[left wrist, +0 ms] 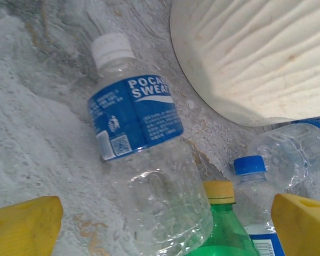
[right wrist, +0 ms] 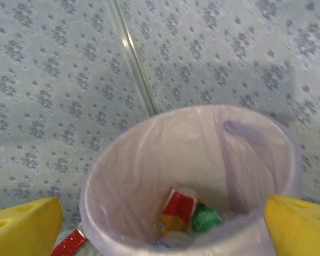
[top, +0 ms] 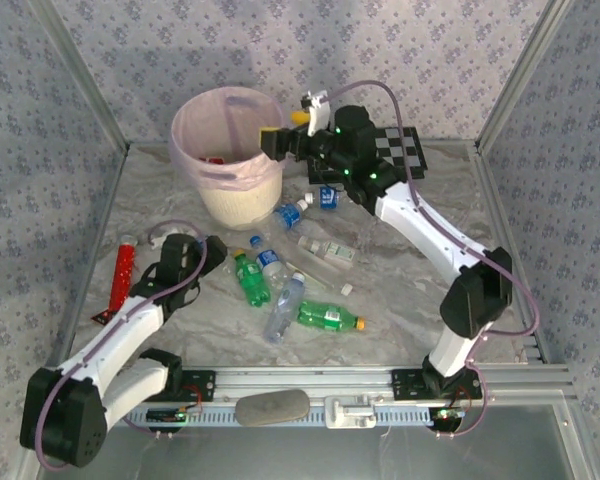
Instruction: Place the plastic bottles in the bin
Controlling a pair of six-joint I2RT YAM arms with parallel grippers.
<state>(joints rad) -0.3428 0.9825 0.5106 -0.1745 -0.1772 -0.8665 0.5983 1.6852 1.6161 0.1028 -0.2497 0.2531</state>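
Few bottles are binned; roughly seven remain at 5 o'clock of the bin; left gripper and right gripper stand spread, empty.

The mouth of the bin is gaping clear below my right claw; bottles are crowding the counter beside the bin.
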